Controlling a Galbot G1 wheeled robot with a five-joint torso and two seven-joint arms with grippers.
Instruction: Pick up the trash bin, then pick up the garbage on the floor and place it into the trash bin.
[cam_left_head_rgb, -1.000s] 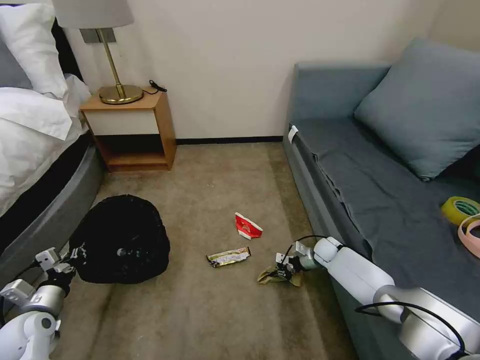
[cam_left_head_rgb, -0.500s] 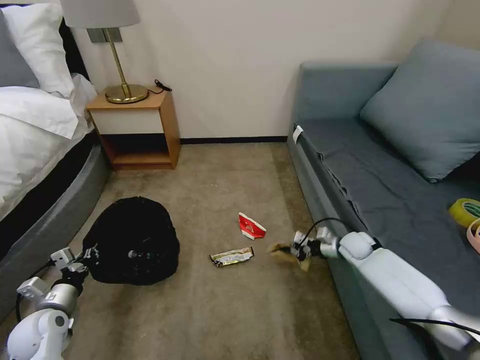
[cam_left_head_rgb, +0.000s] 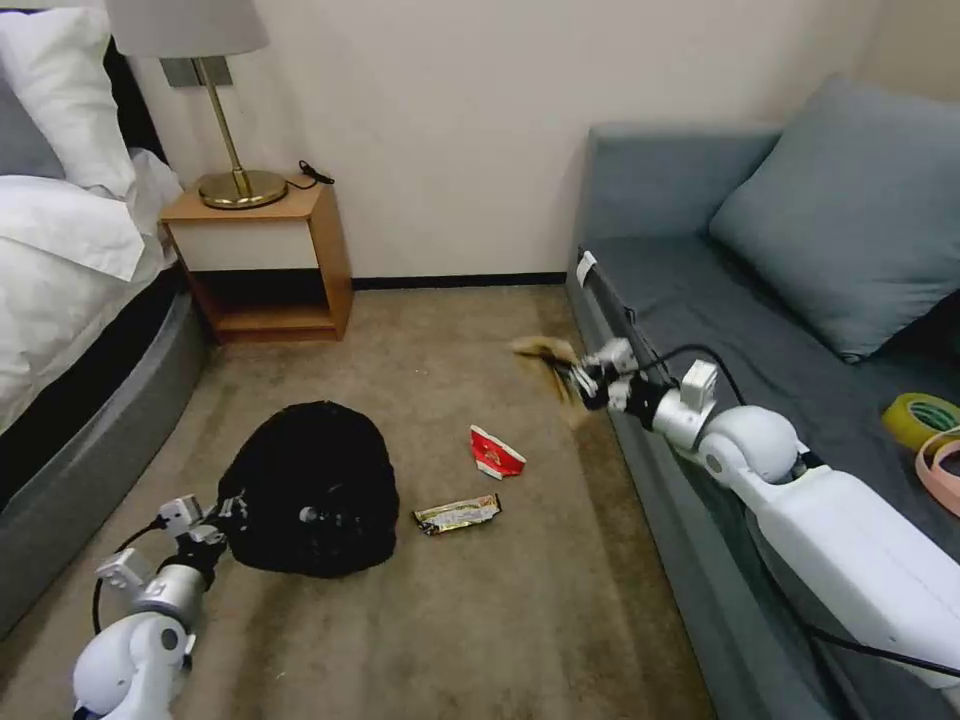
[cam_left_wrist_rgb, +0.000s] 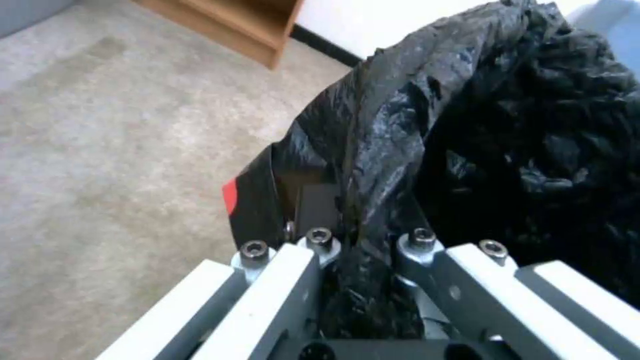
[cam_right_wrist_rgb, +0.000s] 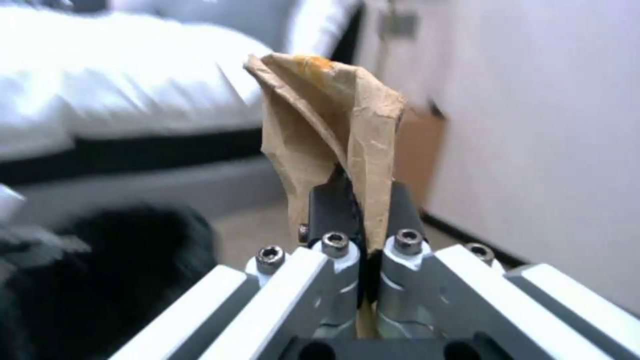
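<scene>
The trash bin (cam_left_head_rgb: 312, 490), wrapped in crinkled black plastic, sits low over the carpet at the left; my left gripper (cam_left_head_rgb: 205, 528) is shut on its bag rim (cam_left_wrist_rgb: 363, 165). My right gripper (cam_left_head_rgb: 583, 382) is raised beside the sofa front, shut on a crumpled brown paper bag (cam_left_head_rgb: 545, 352), which stands up between the fingers (cam_right_wrist_rgb: 340, 135) in the right wrist view. Two garbage pieces lie on the carpet between the arms: a red-white folded carton (cam_left_head_rgb: 494, 452) and a dark silvery snack wrapper (cam_left_head_rgb: 458, 514).
A grey sofa (cam_left_head_rgb: 760, 380) runs along the right, with a yellow tape roll (cam_left_head_rgb: 920, 420) and a pink strap (cam_left_head_rgb: 940, 470) on its seat. A bed (cam_left_head_rgb: 70, 300) is at the left. A wooden nightstand (cam_left_head_rgb: 265, 260) with a lamp stands against the back wall.
My right gripper has lifted the brown paper bag off the floor and carried it up and away along the sofa front. The trash bin has shifted right and nearer with the left gripper.
</scene>
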